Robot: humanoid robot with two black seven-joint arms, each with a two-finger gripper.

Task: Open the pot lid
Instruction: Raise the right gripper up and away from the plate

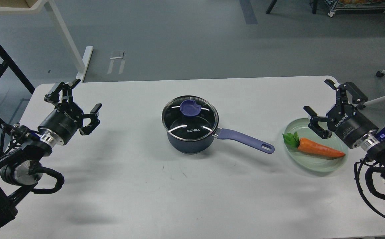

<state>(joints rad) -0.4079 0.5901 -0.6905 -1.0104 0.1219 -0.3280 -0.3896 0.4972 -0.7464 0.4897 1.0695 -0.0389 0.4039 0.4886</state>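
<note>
The left gripper (pixel 81 96) is held spread and empty above the table (pixel 139 186). At centre the pot (pixel 187 144) is covered by its lid (pixel 190 118). A carrot (pixel 318 148) is held in the green plate (pixel 311 164), beneath the splayed, empty right gripper (pixel 320 99).

Left gripper (pixel 79 96) jaws spread wide, right gripper (pixel 325 99) jaws spread, both arms raised apart

Glass lid (pixel 189 118) hides most of the pot (pixel 192 144) interior; right gripper (pixel 325 96) covers the plate (pixel 311 164) rim's far edge.
</note>
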